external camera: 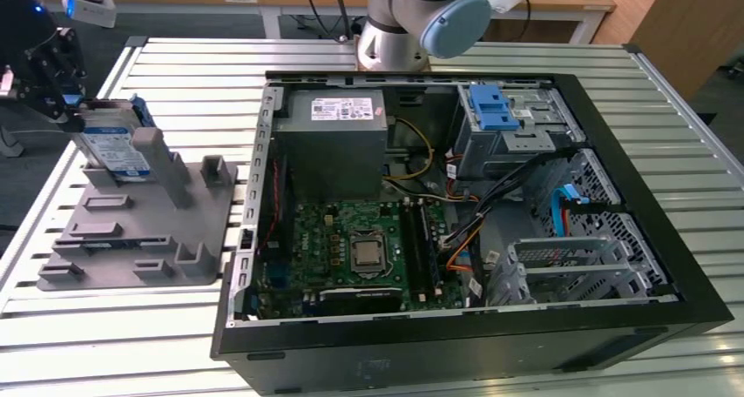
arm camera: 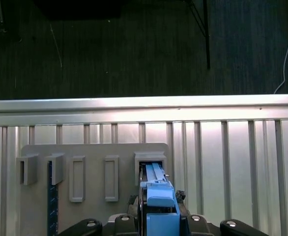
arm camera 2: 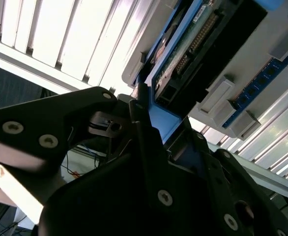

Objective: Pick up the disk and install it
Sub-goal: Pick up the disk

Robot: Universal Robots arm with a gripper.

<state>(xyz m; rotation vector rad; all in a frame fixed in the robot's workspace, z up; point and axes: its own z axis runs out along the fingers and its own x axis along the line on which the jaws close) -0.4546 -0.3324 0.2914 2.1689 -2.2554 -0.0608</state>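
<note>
In the slot of the grey holder (external camera: 128, 240), the jaws pinched the disk (external camera: 117, 153) by its frame; a tilted lift could jam it.

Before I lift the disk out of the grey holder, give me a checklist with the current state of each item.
1. Grip: ok. The claw is shut on the disk, and the first wrist view shows its blue frame clamped.
2. Disk seating: ok. It stands upright in a slot of the grey holder, not yet lifted.
3. Computer case access: ok. The side is open and the interior is exposed.
4. Drive cage slot free: cannot tell.
5. Cables clear of the cage: not ok. A bundle runs right beside it.
</note>
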